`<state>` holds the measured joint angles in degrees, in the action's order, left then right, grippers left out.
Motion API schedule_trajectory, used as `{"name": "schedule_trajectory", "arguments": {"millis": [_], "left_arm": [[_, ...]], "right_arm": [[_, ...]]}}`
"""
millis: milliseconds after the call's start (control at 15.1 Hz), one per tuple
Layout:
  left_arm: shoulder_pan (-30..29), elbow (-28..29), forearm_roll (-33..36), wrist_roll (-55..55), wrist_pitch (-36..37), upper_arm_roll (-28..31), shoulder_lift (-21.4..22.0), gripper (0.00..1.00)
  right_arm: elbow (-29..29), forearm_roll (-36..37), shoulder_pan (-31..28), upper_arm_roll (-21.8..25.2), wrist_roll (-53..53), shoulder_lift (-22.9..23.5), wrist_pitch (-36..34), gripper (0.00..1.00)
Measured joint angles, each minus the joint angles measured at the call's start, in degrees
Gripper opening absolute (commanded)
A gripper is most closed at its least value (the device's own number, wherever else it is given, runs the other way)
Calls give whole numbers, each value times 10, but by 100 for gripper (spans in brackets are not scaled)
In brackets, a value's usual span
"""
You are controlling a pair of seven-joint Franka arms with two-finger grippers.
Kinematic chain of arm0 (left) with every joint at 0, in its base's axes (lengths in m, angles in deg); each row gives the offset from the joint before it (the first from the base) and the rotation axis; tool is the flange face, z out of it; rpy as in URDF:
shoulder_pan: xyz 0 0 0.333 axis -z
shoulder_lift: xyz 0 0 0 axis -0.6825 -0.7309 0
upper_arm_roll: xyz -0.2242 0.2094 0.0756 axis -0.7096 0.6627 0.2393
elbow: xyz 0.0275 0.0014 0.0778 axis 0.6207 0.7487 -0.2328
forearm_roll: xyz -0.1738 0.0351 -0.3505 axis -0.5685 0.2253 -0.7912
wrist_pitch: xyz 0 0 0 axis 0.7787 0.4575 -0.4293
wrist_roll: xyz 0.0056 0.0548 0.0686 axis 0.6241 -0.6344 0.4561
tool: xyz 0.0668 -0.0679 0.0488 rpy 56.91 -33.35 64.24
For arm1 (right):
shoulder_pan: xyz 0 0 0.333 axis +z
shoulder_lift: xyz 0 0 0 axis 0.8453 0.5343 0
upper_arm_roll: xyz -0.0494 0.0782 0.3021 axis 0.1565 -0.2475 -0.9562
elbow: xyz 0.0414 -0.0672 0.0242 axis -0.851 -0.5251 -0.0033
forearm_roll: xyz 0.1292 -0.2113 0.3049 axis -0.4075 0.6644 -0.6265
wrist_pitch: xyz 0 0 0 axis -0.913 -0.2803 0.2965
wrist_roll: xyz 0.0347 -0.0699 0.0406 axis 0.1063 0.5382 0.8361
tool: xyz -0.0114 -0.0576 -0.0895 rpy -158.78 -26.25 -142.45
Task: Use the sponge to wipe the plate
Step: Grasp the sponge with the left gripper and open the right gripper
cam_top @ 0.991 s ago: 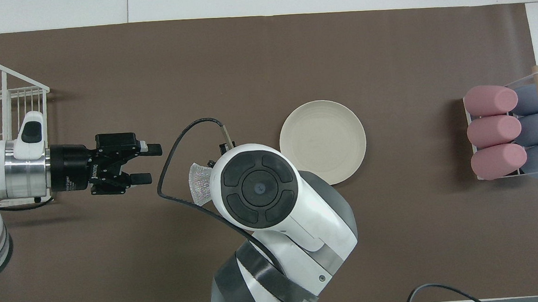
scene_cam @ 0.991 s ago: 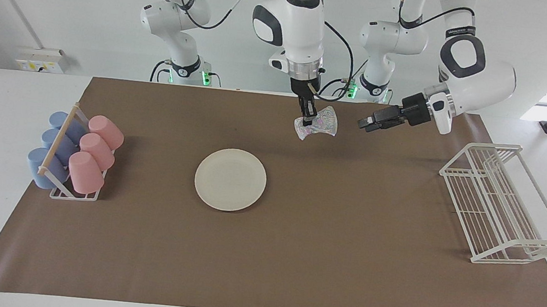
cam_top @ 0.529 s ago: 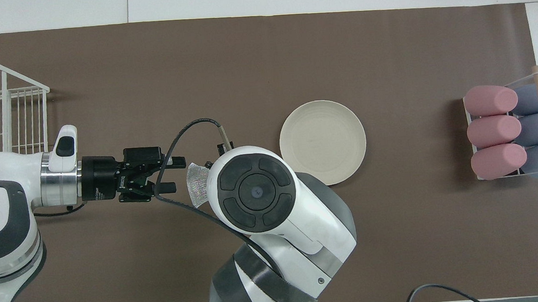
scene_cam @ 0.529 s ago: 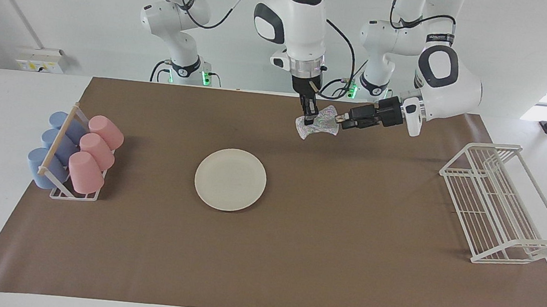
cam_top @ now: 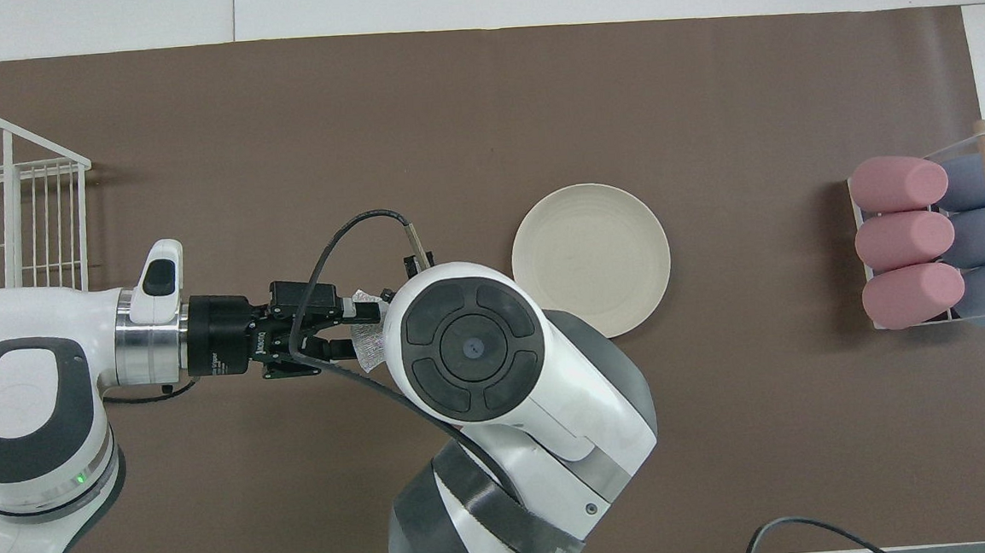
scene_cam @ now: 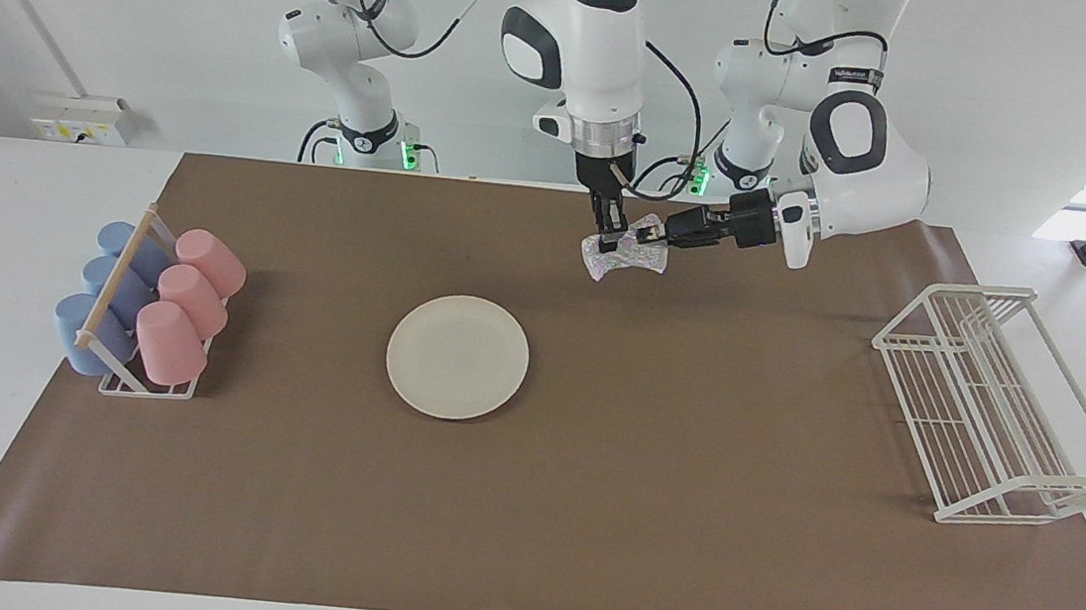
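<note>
The cream-white plate [scene_cam: 457,357] lies flat on the brown mat, also in the overhead view [cam_top: 591,259]. My right gripper [scene_cam: 609,242] points straight down and is shut on the silvery speckled sponge [scene_cam: 629,256], holding it in the air over the mat, closer to the robots than the plate. In the overhead view the right arm's wrist hides that gripper, and only a sliver of the sponge [cam_top: 368,346] shows. My left gripper [scene_cam: 657,238] reaches in level from the left arm's end, open, with its fingers on either side of the sponge's edge [cam_top: 357,326].
A rack of pink and blue cups [scene_cam: 149,307] lying on their sides stands at the right arm's end of the mat [cam_top: 935,241]. A white wire rack [scene_cam: 991,408] stands at the left arm's end [cam_top: 1,212].
My left gripper has moved across from the wire rack's end to the sponge, and its fingers now straddle the sponge's edge. The right gripper stays shut on the sponge, almost still.
</note>
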<state>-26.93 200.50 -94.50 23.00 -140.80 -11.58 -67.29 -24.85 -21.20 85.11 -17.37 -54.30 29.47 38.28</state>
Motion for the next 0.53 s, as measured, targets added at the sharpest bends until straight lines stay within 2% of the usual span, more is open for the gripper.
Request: {"name": "schedule_trajectory", "arguments": {"millis": [330,462,529], "left_arm": [[1,0,-7,0,-2,1,0,0],[1,0,-10,-1,-2,2,0,0],[1,0,-10,-3,-2,3,0,0]], "right_arm": [[0,0,0,0,0,1,1,0],[1,0,-2,0,0,1,4,31],[1,0,-3,0,3,1,4,40]]}}
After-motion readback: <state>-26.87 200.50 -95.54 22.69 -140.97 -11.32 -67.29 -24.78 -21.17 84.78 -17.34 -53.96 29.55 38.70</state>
